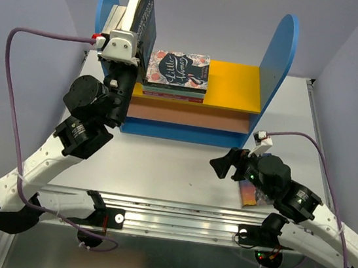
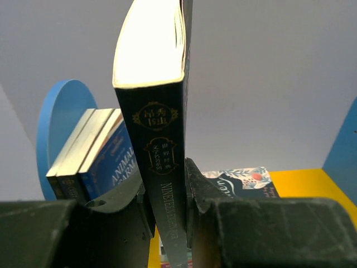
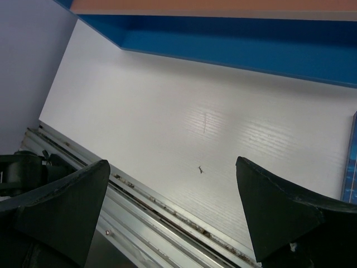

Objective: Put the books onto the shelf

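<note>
Now left arm [image 1: 65,142] stretches to ten o'clock, left gripper [image 2: 170,215] pinching the book [image 2: 153,84] upright, spine vertical, at the left end of the shelf [image 1: 235,85]; right gripper [image 3: 173,167] spread wide at four o'clock.

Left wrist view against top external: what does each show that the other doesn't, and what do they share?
Left wrist only: the held book's spine lettering, starting Nineteen Eighty, and Animal Farm on one of the standing books. Top external only: the right gripper, open above the table, a colourful book partly hidden under that arm, and the shelf's brown board and blue base. Both: the left gripper shut on the held book, upright; the standing books by the left panel; Little Women flat on the yellow board.
</note>
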`<state>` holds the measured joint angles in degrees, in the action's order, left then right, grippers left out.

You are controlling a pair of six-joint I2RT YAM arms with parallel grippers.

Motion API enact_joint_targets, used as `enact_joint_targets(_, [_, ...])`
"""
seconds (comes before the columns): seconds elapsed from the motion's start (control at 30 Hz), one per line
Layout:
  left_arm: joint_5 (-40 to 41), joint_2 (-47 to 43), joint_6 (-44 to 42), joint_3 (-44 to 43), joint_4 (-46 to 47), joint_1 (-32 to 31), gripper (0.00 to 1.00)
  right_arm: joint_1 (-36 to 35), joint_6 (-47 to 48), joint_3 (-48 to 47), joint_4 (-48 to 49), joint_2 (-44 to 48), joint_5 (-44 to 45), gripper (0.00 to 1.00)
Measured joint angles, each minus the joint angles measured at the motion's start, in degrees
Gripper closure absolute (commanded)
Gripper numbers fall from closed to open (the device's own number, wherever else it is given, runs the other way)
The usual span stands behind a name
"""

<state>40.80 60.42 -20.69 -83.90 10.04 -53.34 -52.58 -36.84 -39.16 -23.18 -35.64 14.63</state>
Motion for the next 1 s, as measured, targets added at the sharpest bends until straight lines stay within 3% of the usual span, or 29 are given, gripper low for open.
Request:
enact_joint_targets(0.2, [-6.5, 1.5, 3.0, -0.5, -3.7, 12.4, 1.00, 0.0, 0.0, 0.0, 0.1, -1.1, -0.7, 0.00])
enact_joint_targets(0.33, [-9.8, 4.1, 5.0, -0.5, -6.2, 17.5, 1.00, 0.0, 0.0, 0.0, 0.2, -0.8, -0.9, 0.00])
enact_joint_targets(0.67, [-12.9, 6.7, 7.6, 2.1, -9.6, 20.3, 1.00, 0.0, 0.0, 0.0, 0.5, -0.7, -1.5, 0.00])
enact_joint_targets(1.0, [-12.2, 2.2, 9.8, 9.4, -7.0, 21.5, 1.00, 0.0, -0.3, 0.0, 1.4, -2.1, -2.8, 0.00])
